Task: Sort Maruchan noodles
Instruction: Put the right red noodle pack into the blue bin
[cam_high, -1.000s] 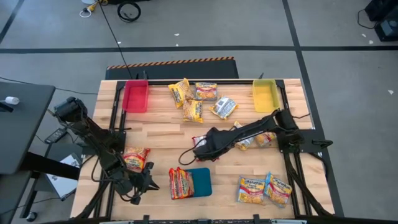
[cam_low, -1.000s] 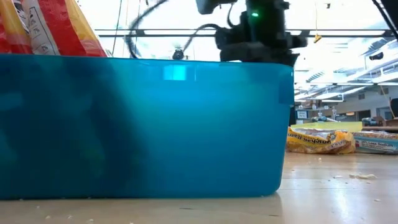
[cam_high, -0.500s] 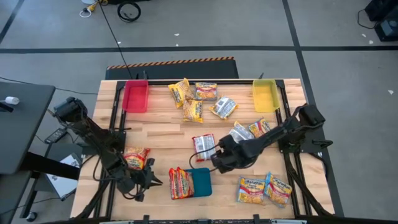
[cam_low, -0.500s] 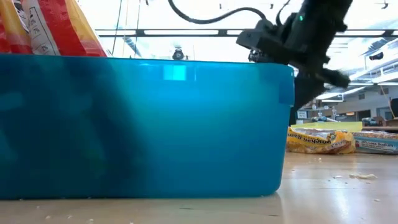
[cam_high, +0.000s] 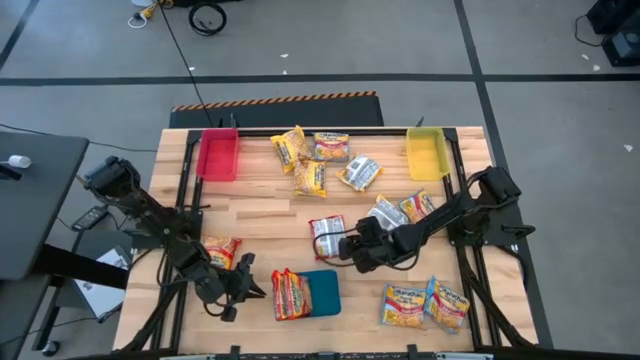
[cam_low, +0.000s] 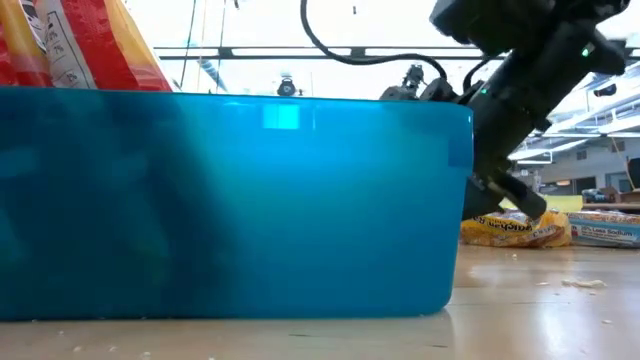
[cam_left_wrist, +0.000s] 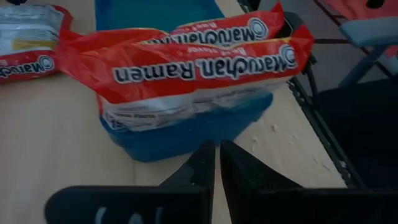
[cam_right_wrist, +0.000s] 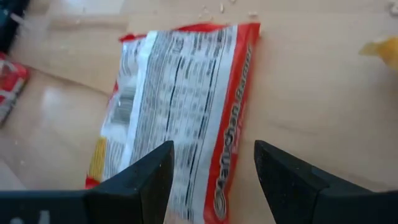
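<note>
The right hand (cam_high: 347, 246) is positioned over the middle of the pale wooden slatted table (cam_high: 260, 215), with its two dark fingers (cam_right_wrist: 140, 177) spread apart. Nothing is held between them. Directly ahead of the fingers lies a red-orange flat plastic ramen packet (cam_right_wrist: 177, 112), printed silvery-white back facing up, flat on the table.

The left hand (cam_high: 243, 285) is at the near left part of the table, its fingers (cam_left_wrist: 198, 171) pressed together and empty. It points at two red-orange ramen packets (cam_left_wrist: 193, 65) that stand on edge at the left end of the flat teal plastic tray (cam_high: 323, 293). One more red-orange packet (cam_high: 220, 251) lies on the table just beside the left arm.

Remaining packets are distributed as follows:
- A group of four yellow-orange and silvery packets (cam_high: 318, 160) lies at the far edge of the table, between the red plastic bin (cam_high: 218, 155) and the yellow plastic bin (cam_high: 426, 152).
- Two packets (cam_high: 405, 209), one silvery and one yellow-orange, lie beside the right arm, below the yellow bin.
- Two yellow-orange packets (cam_high: 425, 303) lie side by side at the near right corner.

In the low view, the teal tray wall fills most of the foreground, with the right arm hanging beyond it.
</note>
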